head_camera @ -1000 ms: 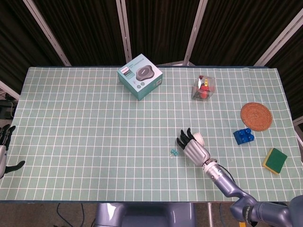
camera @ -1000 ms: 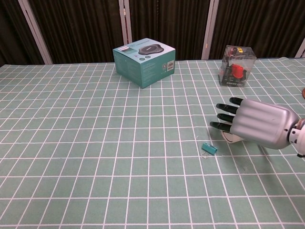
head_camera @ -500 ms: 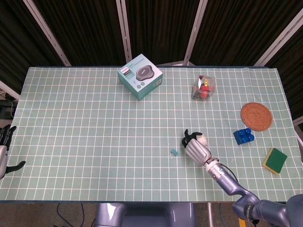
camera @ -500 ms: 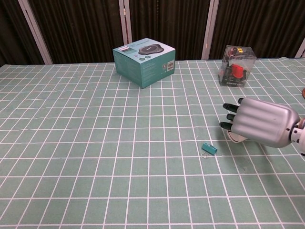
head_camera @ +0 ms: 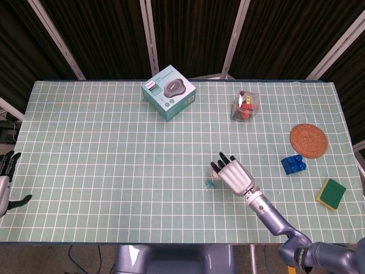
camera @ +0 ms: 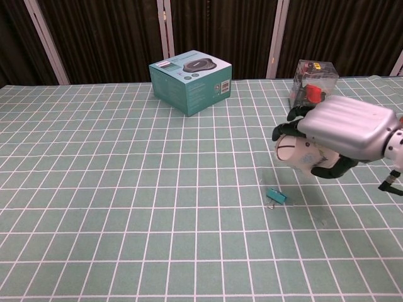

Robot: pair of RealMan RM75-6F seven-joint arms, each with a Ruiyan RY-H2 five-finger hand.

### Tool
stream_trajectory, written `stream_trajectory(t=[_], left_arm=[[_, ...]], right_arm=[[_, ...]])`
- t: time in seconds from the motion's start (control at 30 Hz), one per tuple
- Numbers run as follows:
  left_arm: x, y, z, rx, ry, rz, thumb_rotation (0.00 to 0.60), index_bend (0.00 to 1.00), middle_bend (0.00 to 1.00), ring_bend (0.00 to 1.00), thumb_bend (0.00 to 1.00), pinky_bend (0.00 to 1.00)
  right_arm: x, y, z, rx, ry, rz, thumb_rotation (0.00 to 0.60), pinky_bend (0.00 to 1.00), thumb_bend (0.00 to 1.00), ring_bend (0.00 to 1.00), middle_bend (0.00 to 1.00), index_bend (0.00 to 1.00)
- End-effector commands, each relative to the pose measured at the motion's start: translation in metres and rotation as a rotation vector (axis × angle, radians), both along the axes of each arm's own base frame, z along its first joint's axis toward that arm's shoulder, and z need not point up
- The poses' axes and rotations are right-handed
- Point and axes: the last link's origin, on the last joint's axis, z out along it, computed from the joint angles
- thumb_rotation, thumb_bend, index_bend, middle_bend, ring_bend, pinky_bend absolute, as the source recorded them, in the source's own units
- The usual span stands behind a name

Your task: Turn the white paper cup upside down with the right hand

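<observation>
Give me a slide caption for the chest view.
Right hand holds the white paper cup lifted above the green checked tablecloth, a teal binder clip lying below.

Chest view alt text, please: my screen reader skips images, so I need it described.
The right hand holds a white paper cup on its side above the green checked tablecloth, its open mouth facing left. A small teal clip lies below it; a teal box and a clear box of red items stand behind.

Silver shell, black fingers

The right hand (camera: 337, 135) has a ribbed silver-grey back, black fingers (head_camera: 219, 164) with dark green-black undersides, a white wrist collar, a thin black cable and a bluish-grey metallic forearm; the left hand (head_camera: 7, 180) looks dark too.
</observation>
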Motion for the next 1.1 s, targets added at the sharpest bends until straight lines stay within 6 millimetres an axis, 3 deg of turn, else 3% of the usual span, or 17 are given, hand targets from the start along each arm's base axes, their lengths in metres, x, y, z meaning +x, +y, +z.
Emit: stream_trajectory(t=[0.03,0.3,0.7,1.1], left_arm=[[0.001,-0.001,0.0,-0.003,-0.004,-0.002,0.6,0.0,0.0,0.0,0.0,0.0],[0.001,-0.001,0.0,-0.009,-0.007,-0.004,0.6,0.0,0.0,0.0,0.0,0.0],[-0.001,0.0,-0.001,-0.011,-0.004,0.003,0.6,0.0,0.0,0.0,0.0,0.0],[0.0,0.0,0.0,-0.012,-0.007,0.0,0.6,0.0,0.0,0.0,0.0,0.0]], right_arm=[[0.019,0.0,0.017,0.142,-0.353,-0.181,0.6,0.5,0.24,0.16,0.37,0.24],[0.022,0.001,-0.001,0.279,-0.522,-0.263,0.6,0.49,0.24,0.16,0.37,0.25],[0.028,-0.002,-0.037,0.281,-0.604,-0.253,0.6,0.46,0.24,0.15,0.37,0.25],[0.011,-0.004,-0.041,0.262,-0.589,-0.261,0.6,0.42,0.22,0.14,0.37,0.25]])
